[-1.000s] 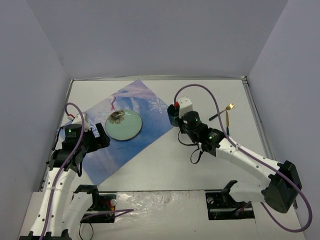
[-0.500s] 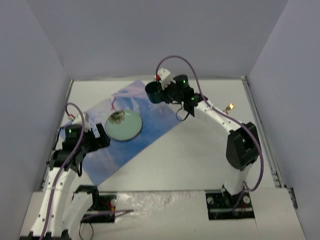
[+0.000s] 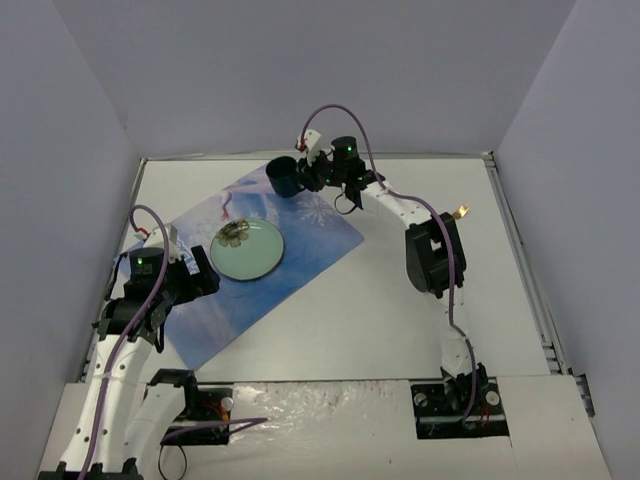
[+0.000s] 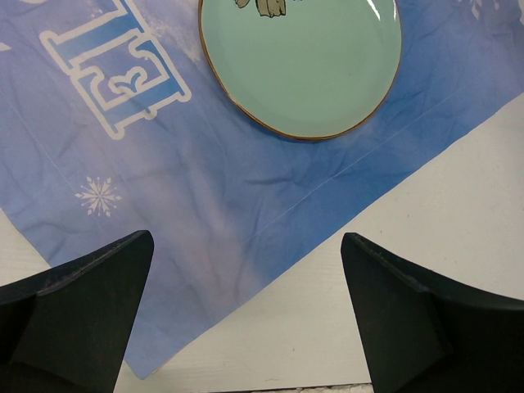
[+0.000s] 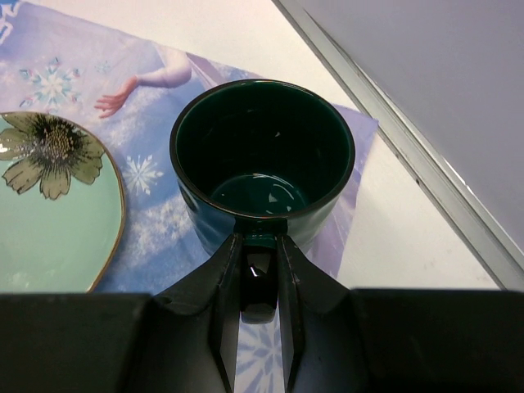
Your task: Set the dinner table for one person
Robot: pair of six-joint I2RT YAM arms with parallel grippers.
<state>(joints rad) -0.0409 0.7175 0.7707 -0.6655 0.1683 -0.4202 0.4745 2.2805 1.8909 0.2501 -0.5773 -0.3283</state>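
Grey walls are enclosing the white table (image 3: 400,320) on three sides, and a thin metal rim (image 3: 420,155) is running along its far edge. The table is taking up nearly the whole floor of the top view and is carrying everything noted here.

A blue snowflake-printed placemat (image 3: 320,235) is lying at an angle across the left half of the table. A mint-green plate (image 3: 247,250) with a gold edge and a flower print is sitting flat on it, about in the middle of the mat.

I am reaching my right arm out long toward the far corner of the placemat. My right gripper (image 5: 258,246) is clenching the handle (image 5: 259,286) of a dark green mug (image 5: 262,164), fingers pinching the handle from both sides. The mug is standing upright, mouth up, nothing inside, over the far corner of the mat and just beyond the plate. I cannot tell whether its base is touching the mat.

My left gripper (image 4: 246,246) is hanging released, jaws spread wide and holding nothing, over the near-left edge of the placemat where it is meeting bare table. The plate is lying just ahead of it, apart from the fingers.

A small gold object (image 3: 459,213) is showing on the right side of the table, mostly hidden behind my right arm.
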